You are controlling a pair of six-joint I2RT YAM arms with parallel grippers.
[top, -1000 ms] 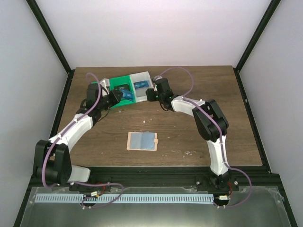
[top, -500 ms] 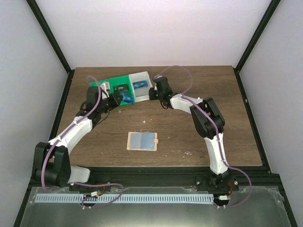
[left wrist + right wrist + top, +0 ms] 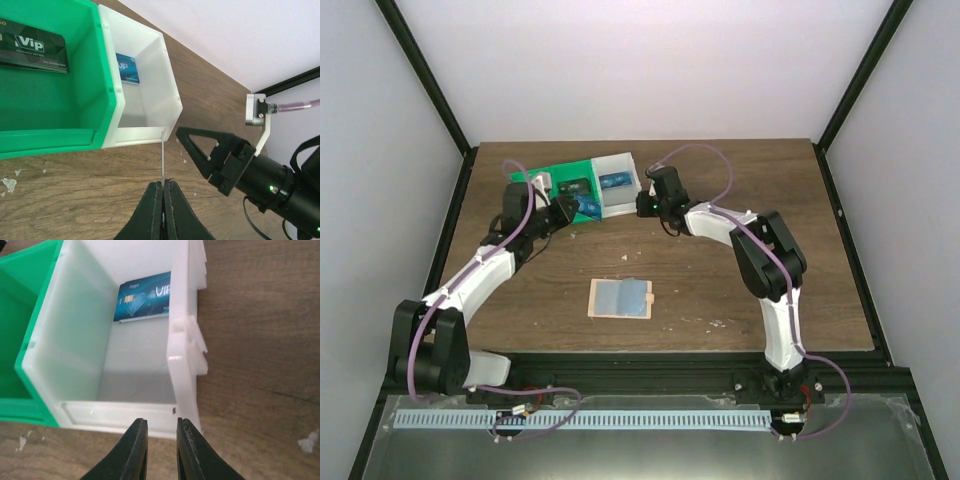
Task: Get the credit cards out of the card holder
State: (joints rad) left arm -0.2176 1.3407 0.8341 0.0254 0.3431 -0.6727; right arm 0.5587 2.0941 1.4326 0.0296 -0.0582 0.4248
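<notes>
Top view: the card holder (image 3: 620, 298) lies on the counter (image 3: 830, 240), nearer the arm bases than both hands.

Left wrist: the left hand (image 3: 163, 186) pinches a thin card (image 3: 162, 155) edge-on before the white tray (image 3: 150, 85).

Right wrist: the right hand (image 3: 161, 424), narrowly parted and empty, faces that tray, a blue VIP card (image 3: 145, 302) inside.

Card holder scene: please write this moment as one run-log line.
left jaws: shut on held card, edge-on by white tray | right jaws: open, empty | card holder: flat on table
</notes>
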